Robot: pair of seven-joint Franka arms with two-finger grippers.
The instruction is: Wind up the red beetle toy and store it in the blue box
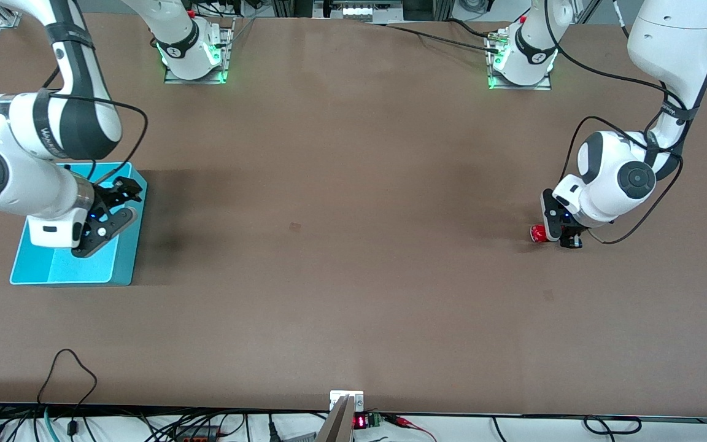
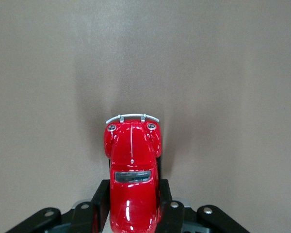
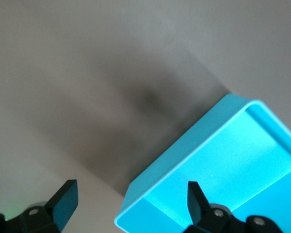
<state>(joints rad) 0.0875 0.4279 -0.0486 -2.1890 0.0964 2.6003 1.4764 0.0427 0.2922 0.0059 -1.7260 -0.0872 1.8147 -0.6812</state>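
While the left end effector [image 1: 558,236] pinches the red beetle toy [image 1: 537,233] at right of frame, storing remains: the blue box [image 1: 121,261] sits empty at left under the wide-open, waiting right end effector [image 1: 121,197].

Bare brown table [image 1: 353,245], black cables [image 1: 71,374] along its front-camera edge.

Front view: high camera across the table [image 1: 353,276], facing both arm bases along the frame's top edge; whole tabletop in frame.

Left wrist view: close, looking down past the left gripper [image 2: 134,213] at frame bottom; the red beetle toy [image 2: 132,174] fills lower centre. Shared with front view: toy [image 1: 537,233] at centre right.

Right wrist view: close, looking down past the right gripper [image 3: 128,204]; the blue box [image 3: 218,179] at lower right. Shared with front view: box [image 1: 53,270] at centre left.
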